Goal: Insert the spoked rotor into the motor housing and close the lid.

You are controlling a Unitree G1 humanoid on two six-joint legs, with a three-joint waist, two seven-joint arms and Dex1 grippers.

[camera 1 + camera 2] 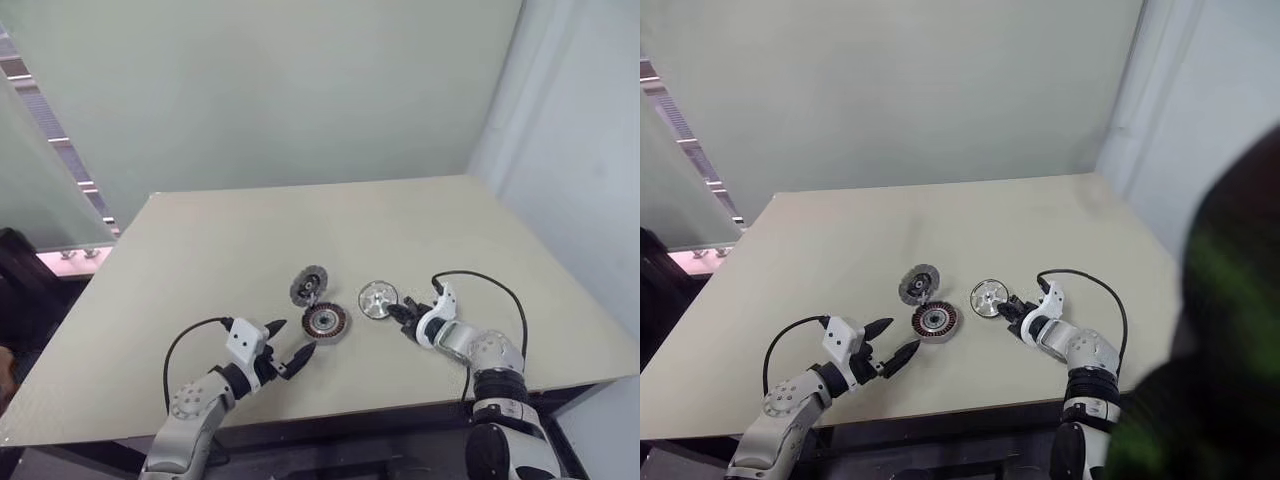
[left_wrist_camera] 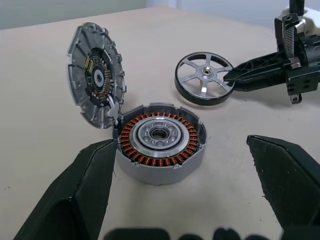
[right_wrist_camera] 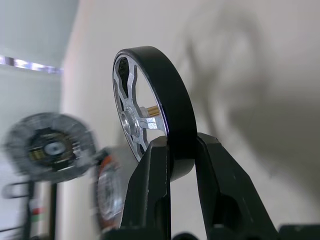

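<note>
Spoked rotor roughly flat, rim clamped between right hand fingers; left hand apart.

One spoked rotor, one motor housing, one lid — two grippers, one table.

There are no words or numbers to read here. The lid has a small pale round piece in its middle with some dark stripes on it (they look like a little mark, not letters). Nothing else on the table has writing either.
</note>
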